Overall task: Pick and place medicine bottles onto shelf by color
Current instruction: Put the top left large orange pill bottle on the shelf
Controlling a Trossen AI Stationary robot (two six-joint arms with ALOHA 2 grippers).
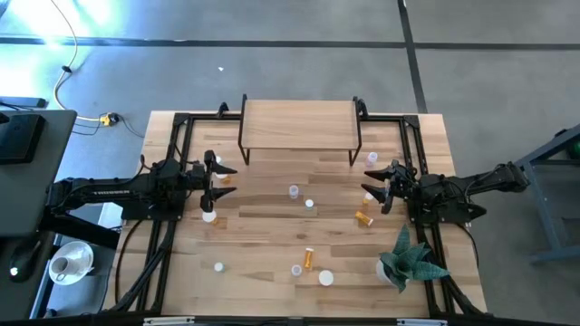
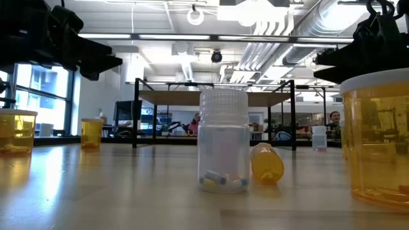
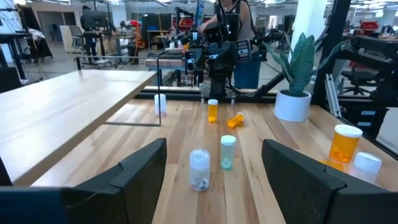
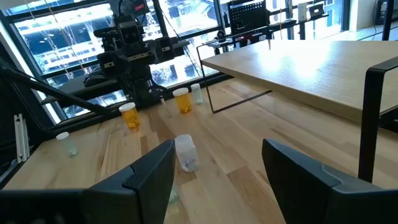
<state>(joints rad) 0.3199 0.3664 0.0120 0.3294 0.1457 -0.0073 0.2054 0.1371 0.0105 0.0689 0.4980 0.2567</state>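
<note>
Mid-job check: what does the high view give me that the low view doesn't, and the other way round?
Only the high view shows the bare shelf top and the plant. Only the low view shows pills inside the clear bottle and the room with people behind. Both show the shelf, both open pincers, the tipped orange bottle and upright orange ones.

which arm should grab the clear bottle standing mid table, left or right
Left, probably. The clear bottle stands straight ahead between the open left gripper fingers. The open right gripper sits beside the tipped orange bottle instead.
</note>
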